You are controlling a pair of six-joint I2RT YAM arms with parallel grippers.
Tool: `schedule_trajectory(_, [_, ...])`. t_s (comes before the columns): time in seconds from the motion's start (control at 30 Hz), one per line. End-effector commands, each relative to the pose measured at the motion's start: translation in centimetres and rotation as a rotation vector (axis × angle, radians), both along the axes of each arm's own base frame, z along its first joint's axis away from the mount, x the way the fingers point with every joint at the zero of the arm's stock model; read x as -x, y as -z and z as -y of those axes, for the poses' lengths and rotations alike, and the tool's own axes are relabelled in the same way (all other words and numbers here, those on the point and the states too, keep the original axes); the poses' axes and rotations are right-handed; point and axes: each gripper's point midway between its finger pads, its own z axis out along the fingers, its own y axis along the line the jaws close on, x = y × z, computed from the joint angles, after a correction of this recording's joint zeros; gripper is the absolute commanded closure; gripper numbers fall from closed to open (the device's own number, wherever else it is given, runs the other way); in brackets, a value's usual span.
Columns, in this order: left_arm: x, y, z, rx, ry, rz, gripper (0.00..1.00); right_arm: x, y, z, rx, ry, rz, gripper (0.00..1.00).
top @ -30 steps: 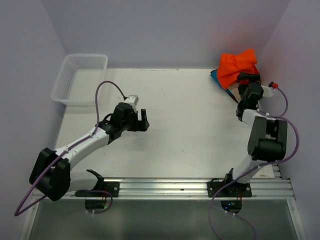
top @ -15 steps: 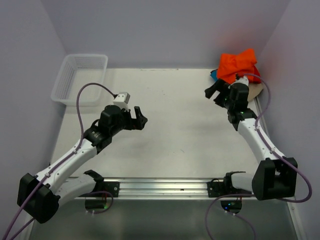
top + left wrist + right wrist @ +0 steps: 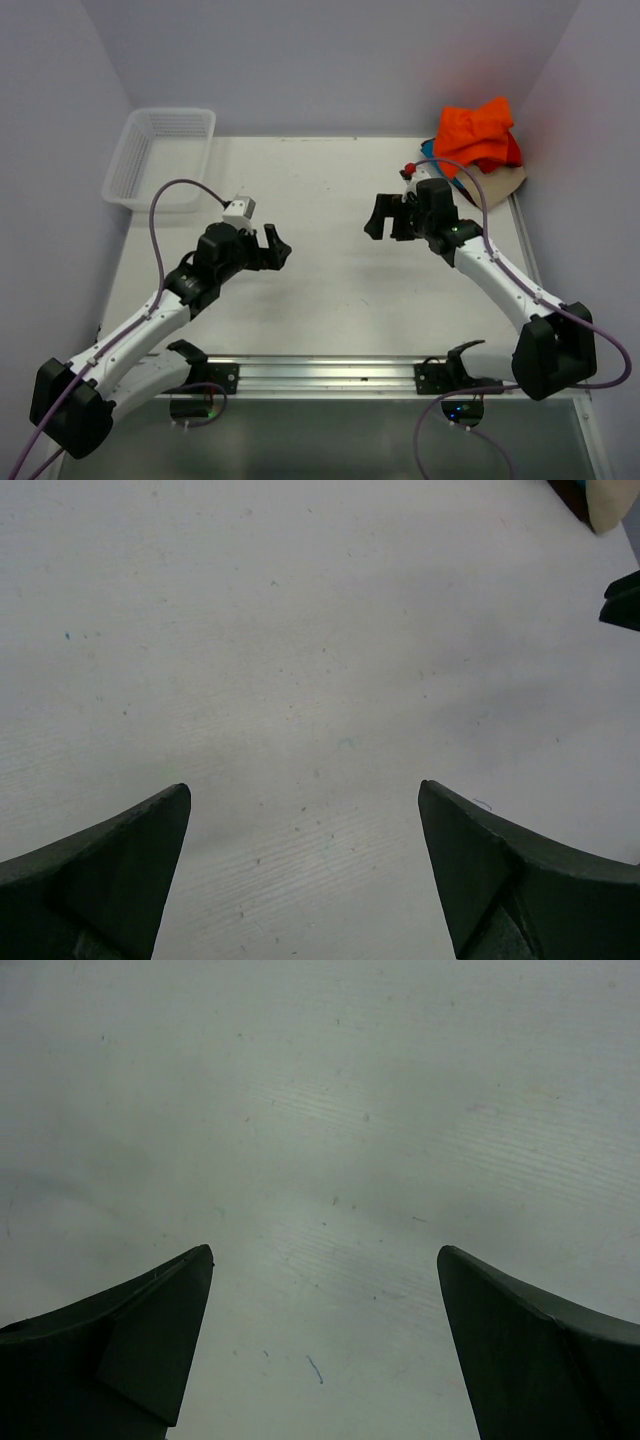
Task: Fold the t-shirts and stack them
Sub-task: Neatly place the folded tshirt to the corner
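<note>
A bright orange t-shirt (image 3: 478,132) lies crumpled on top of a pile in the back right corner. A red edge (image 3: 514,152) and a beige shirt (image 3: 503,183) show under it. A teal-blue sliver (image 3: 428,151) shows at the pile's left edge. My right gripper (image 3: 382,220) is open and empty over bare table, left of the pile and apart from it. In its wrist view (image 3: 325,1350) only table shows between the fingers. My left gripper (image 3: 276,247) is open and empty over the table's left middle. Its wrist view (image 3: 300,870) shows bare table.
A white mesh basket (image 3: 160,155) stands at the back left corner. Walls close in the table at the back and both sides. The arm bases sit on a rail (image 3: 330,375) at the near edge. The other gripper's tip (image 3: 622,598) shows in the left wrist view.
My right arm has swung away from the shirt pile, left and nearer, out over the middle of the table. My left gripper has risen slightly. Both stay open.
</note>
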Motion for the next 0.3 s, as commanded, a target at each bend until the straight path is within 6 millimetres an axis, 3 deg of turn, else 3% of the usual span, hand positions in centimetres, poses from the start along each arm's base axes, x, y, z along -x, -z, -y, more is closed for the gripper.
schedule_trajectory(0.0, [-0.9, -2.2, 0.0, 0.054, -0.029, 0.083, 0.0, 0.2, -0.6, -1.4, -0.002, -0.08, 0.013, 0.01])
schedule_trajectory(0.27, [-1.1, -2.1, 0.2, 0.054, -0.031, 0.076, 0.0, 0.3, -0.5, -2.7, -0.005, -0.119, 0.004, 0.01])
